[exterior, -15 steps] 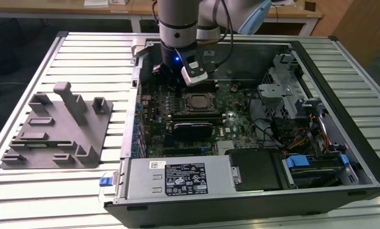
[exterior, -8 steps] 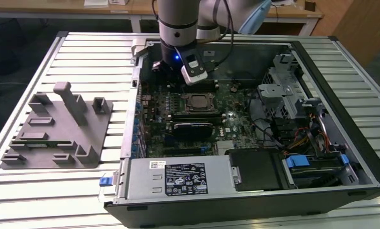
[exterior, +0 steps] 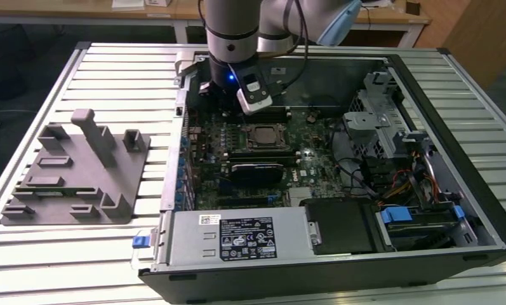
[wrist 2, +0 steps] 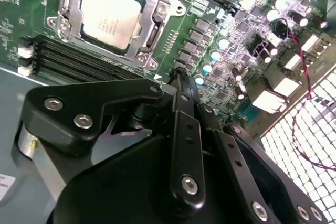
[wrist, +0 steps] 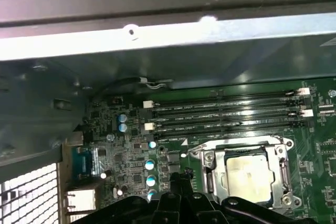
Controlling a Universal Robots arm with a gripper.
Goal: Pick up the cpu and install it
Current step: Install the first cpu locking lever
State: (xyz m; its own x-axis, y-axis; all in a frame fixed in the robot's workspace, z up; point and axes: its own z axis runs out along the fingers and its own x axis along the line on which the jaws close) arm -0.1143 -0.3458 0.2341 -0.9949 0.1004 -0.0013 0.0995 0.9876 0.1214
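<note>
Grey fixture tray [exterior: 66,185] on slatted table [exterior: 117,76], beside open computer case [exterior: 320,277].

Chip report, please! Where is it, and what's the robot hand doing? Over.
Gripper shut, empty, above the board beside the socket. Chip lying in socket. Nothing over it.

The cpu [wrist 2: 111,15] is lying flat in its socket [wrist 2: 157,22] on the green board [wrist 2: 16,19], square silvery top facing up and catching the light, a thin dark green rim showing, long black memory slots [wrist 2: 79,59] running just beside it.
</note>
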